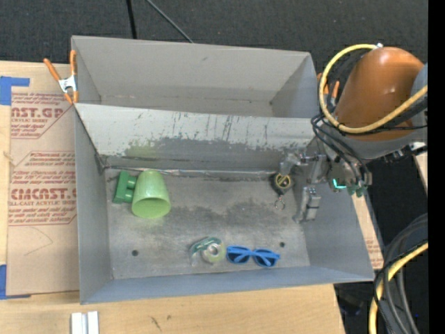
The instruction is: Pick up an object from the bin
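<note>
Camera view looks into the grey bin (195, 75), where the arm (379, 92) reaches down at the right end, jaws spread apart and empty, well apart from the green cup (151, 195) and blue sunglasses (252, 256), just beside a small yellowish ring (281, 181).

We saw a matt grey metal bin (208, 75) with a scuffed floor, a smooth plastic cup (151, 195) and glossy plastic glasses (252, 256).
</note>
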`<state>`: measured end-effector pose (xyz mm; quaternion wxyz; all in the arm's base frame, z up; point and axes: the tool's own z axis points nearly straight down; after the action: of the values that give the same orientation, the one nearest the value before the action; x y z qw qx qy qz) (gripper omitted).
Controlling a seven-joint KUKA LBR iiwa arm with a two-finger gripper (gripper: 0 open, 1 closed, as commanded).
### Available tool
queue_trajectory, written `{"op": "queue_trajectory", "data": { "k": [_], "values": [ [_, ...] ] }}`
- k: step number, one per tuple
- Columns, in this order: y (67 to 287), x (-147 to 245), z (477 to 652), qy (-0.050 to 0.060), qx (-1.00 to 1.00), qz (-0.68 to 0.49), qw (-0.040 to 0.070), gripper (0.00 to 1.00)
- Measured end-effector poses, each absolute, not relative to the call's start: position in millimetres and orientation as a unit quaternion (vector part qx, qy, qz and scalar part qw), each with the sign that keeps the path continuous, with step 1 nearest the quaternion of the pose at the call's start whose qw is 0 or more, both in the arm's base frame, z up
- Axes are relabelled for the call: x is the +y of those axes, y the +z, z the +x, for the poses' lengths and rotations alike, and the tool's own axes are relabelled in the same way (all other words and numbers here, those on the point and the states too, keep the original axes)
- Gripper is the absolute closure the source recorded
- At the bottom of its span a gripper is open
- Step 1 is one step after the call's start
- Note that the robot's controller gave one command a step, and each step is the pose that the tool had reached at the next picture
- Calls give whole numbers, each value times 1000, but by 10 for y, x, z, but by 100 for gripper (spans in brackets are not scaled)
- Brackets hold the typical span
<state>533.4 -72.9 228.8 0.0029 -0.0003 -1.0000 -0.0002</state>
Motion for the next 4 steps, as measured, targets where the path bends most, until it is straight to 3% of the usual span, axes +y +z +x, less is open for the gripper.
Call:
{"op": "queue_trajectory", "data": {
  "k": [1,2,3,4],
  "values": [
    [1080,-300,4836,-1,-998,70,5,0],
    [1624,33,5215,-1,-998,61,-4,0],
    [694,-250,4858,0,-999,47,-1,0],
    [720,-241,4860,0,-999,49,1,100]
  ]
}}
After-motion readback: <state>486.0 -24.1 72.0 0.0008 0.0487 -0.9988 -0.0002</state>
